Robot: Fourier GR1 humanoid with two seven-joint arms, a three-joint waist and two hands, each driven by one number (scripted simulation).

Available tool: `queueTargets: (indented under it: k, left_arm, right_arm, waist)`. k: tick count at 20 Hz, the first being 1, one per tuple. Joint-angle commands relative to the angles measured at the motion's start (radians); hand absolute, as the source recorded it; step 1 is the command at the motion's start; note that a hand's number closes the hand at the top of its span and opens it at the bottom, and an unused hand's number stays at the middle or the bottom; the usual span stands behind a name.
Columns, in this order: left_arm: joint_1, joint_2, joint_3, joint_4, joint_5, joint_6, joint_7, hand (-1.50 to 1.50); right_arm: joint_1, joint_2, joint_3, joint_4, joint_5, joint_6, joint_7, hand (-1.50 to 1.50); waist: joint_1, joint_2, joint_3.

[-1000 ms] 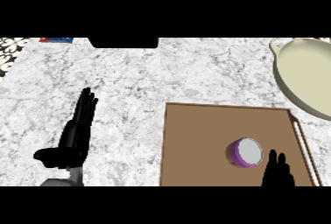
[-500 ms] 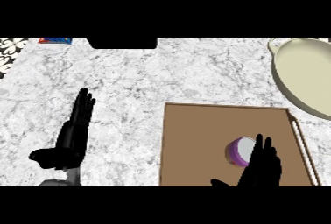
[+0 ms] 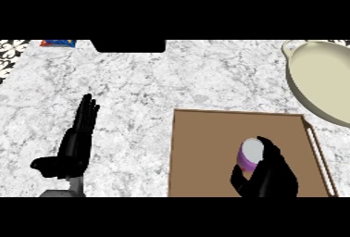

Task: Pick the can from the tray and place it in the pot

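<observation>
White-and-grey marbled counter [image 3: 171, 78] under even light, with a black block [image 3: 128, 45] at its far edge, a small red-and-blue item [image 3: 57, 43] just left of that block, and a dark patterned strip [image 3: 9, 55] further left.

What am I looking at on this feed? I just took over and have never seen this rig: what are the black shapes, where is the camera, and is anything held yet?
The camera sits at the robot's head and looks steeply down at a white marbled counter. The black shapes are its hands. The left robot hand rests open at the left, fingers up. The right robot hand is over the flat brown rectangular tray, fingers curled round the purple can with a pale top. I cannot tell if the can is lifted. The large cream pot waits at the upper right, off the tray. A dark object lies at the far edge.
</observation>
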Motion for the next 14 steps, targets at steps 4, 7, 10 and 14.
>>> queueTargets:
  k: [4, 7, 10, 14]
  left_arm:
    - [-0.034, -0.027, 0.004, 0.011, -0.017, 0.006, 0.041, 0.00]
    - [-0.010, -0.022, -0.021, -0.024, -0.019, -0.005, 0.016, 0.00]
    - [-0.038, -0.028, -0.030, -0.020, -0.026, -0.008, 0.000, 0.00]
    - [-0.049, -0.028, -0.046, -0.023, -0.031, -0.020, 0.002, 0.00]
  right_arm:
    - [-0.029, 0.005, 0.001, 0.040, 0.054, -0.031, 0.098, 1.50]
    - [-0.261, 0.005, -0.298, 0.146, -0.173, 0.095, 0.061, 1.50]
    - [-0.307, 0.005, -0.401, 0.192, -0.228, 0.113, 0.073, 1.50]
    - [-0.419, -0.031, -0.540, 0.269, -0.279, 0.163, 0.056, 1.50]
  waist:
    - [-0.001, 0.005, 0.005]
    - [0.042, 0.023, 0.007]
    - [0.083, 0.067, 0.011]
    - [0.106, 0.076, 0.008]
